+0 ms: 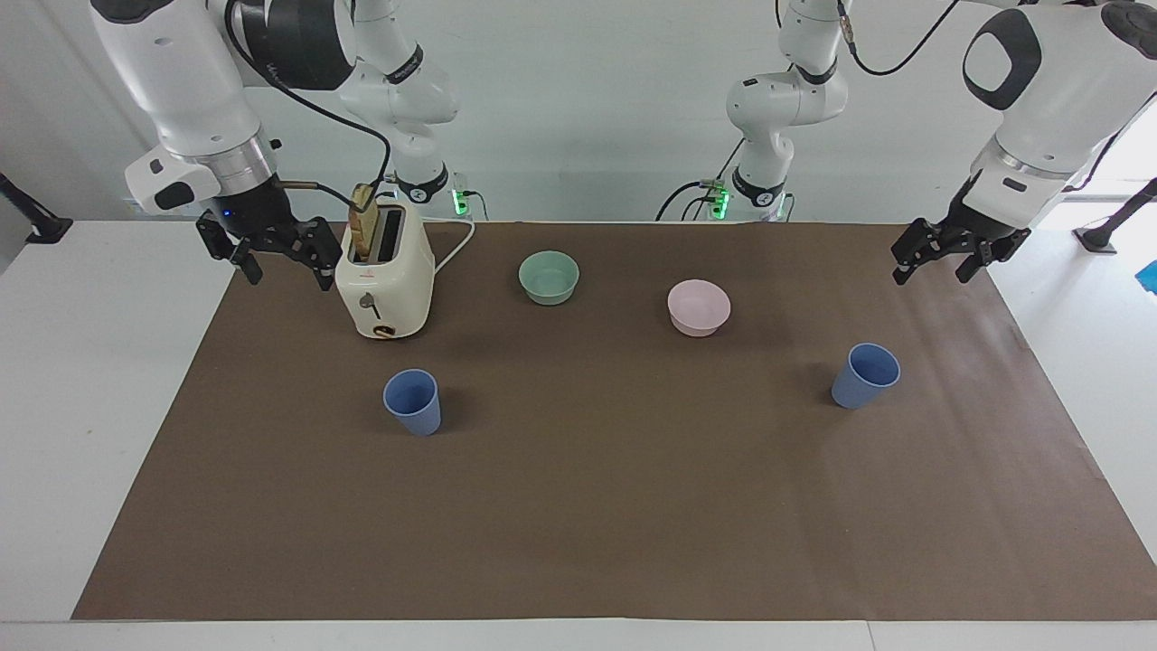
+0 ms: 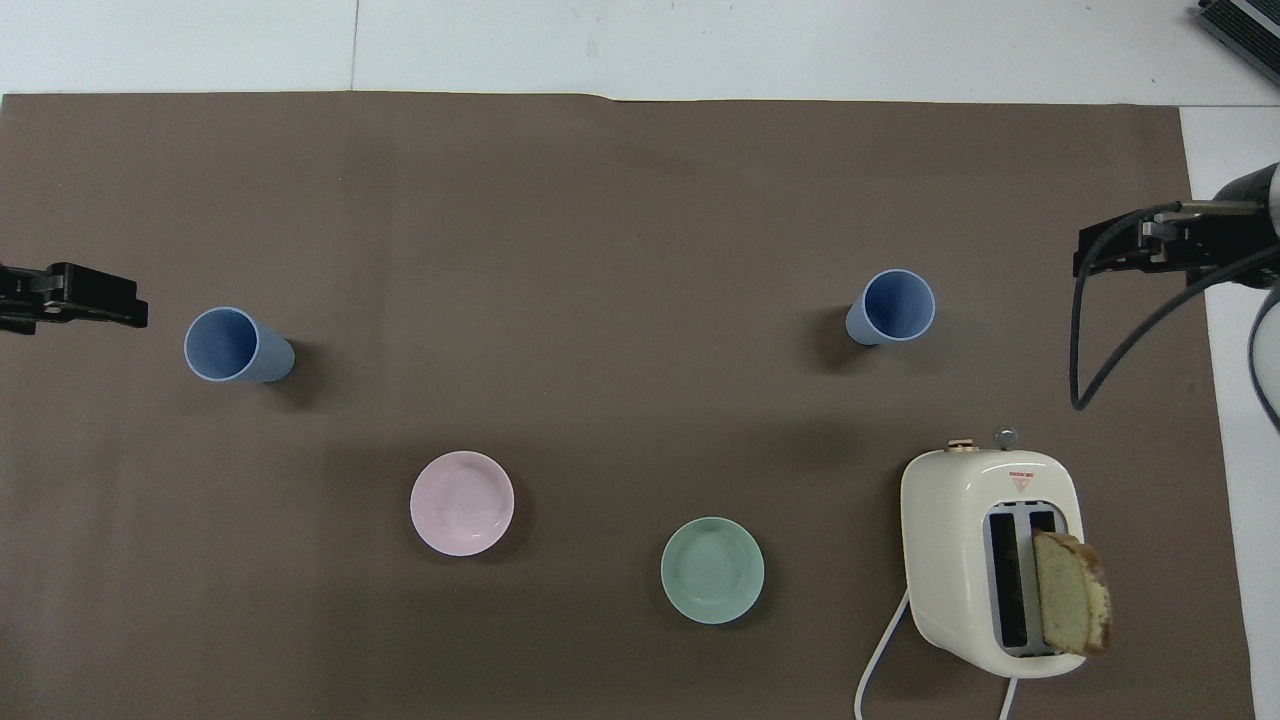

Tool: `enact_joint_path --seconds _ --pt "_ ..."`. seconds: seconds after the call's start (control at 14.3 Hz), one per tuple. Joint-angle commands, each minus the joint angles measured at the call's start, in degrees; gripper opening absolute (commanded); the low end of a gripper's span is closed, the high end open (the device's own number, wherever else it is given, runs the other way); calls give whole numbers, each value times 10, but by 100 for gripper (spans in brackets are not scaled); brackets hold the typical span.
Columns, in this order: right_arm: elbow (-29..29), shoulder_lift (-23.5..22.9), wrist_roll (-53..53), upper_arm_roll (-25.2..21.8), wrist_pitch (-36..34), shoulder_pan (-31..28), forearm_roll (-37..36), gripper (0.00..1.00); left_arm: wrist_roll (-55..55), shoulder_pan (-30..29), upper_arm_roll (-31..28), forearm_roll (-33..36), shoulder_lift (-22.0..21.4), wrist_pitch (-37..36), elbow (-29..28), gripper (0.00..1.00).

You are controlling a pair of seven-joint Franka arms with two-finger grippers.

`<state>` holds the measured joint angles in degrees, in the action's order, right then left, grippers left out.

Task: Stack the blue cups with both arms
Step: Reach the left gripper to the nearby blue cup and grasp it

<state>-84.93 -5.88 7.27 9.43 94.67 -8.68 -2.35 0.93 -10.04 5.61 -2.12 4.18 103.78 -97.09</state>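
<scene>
Facing view: two blue cups stand upright and well apart on the brown mat, one cup [image 1: 413, 401] toward the right arm's end of the table [image 1: 108, 362], farther from the robots than the toaster [image 1: 384, 276], the other cup [image 1: 866, 375] toward the left arm's end. Judged light, stiff, thin-walled plastic, smooth and tapered, likely to slip; best pinched across the rim or upper wall. Left gripper [image 1: 935, 259] and right gripper [image 1: 271, 253] both hang wide, empty, above the mat's edges.
</scene>
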Motion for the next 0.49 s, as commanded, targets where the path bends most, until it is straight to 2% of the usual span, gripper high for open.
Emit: enact_joint_path --seconds 0.0,0.28,0.42 --pt "-7 8 -16 3 1 -8 13 100 2 -9 4 6 21 50 -24 100" --pt "-8 9 -16 3 1 -8 12 100 1 -17 4 6 27 151 -126 100" --pt "-8 8 -16 4 1 -8 13 100 0 -16 4 6 31 185 -151 100"
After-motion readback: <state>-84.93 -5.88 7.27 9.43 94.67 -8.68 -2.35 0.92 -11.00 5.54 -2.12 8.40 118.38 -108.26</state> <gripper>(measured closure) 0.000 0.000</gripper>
